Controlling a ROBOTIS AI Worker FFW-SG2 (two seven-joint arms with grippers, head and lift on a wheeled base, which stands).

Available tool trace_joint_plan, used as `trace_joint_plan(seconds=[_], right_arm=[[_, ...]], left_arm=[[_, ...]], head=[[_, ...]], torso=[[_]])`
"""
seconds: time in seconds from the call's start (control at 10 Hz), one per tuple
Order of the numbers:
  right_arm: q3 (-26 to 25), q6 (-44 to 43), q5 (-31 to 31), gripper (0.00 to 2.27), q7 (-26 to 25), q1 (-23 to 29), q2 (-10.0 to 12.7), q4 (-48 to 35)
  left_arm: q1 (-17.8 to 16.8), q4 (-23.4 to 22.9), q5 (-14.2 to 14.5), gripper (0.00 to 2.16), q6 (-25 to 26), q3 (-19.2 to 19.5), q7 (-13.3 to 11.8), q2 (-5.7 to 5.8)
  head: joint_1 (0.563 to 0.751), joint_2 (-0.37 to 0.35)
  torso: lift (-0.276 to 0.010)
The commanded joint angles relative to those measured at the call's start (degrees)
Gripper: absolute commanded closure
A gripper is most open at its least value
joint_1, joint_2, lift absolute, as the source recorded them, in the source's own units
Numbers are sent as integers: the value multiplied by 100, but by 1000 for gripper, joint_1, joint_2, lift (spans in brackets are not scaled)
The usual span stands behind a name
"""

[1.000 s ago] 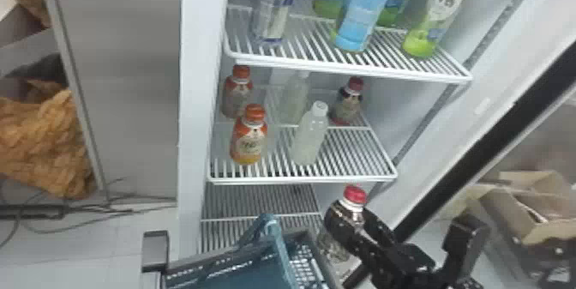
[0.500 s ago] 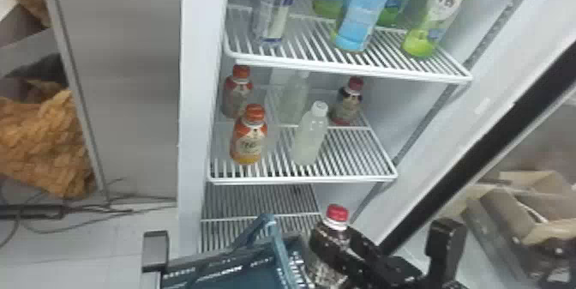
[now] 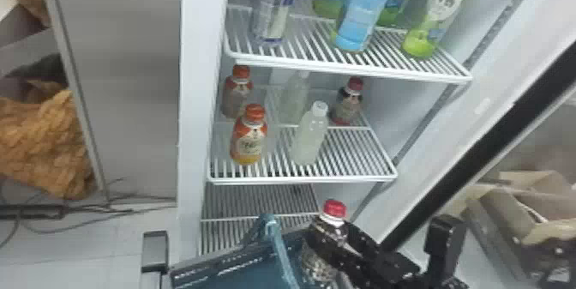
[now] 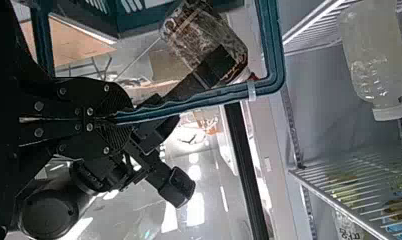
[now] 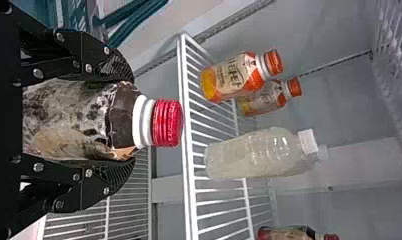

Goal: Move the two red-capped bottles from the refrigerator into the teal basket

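Outside the fridge [image 3: 195,61], R fingers [image 3: 360,242] clamp a dark-labelled red-capped btl [image 3: 318,266] near the teal basket [image 3: 231,259]; L fingers [image 4: 113,139] pinched on its handle [image 4: 189,102]. 2nd red-capped btl [image 3: 348,103]: back of mid shelf [image 3: 364,149].

In the head view, my right arm [image 3: 385,262] is black and angular, flecked with small pale specks and fitted with a squared black block [image 3: 445,234]. Its fingers [image 5: 116,175] combine rounded black plates, silvery round screws and finely ribbed inner faces. My left fingers [image 4: 114,97] show the same black plates, bright screws and ribbing.
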Motion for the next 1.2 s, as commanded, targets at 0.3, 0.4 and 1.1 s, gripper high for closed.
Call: trace_joint_plan(seconds=[0.3,0.4,1.1], right_arm=[[56,98,-45,421,0,-43,-19,68],[56,126,-22,323,0,-57,-19,54],[67,-1252,172,188,-272,-212,43,293]], left_arm=[[-3,1,-11,1128,0,15,0,-9],[-3,1,-11,1128,0,27,0,-9],[11,29,-11,1128,-28,49,0,0]], head=[[695,-350],[695,-350],[695,-350]], torso=[[-228],[-228],[-228]])
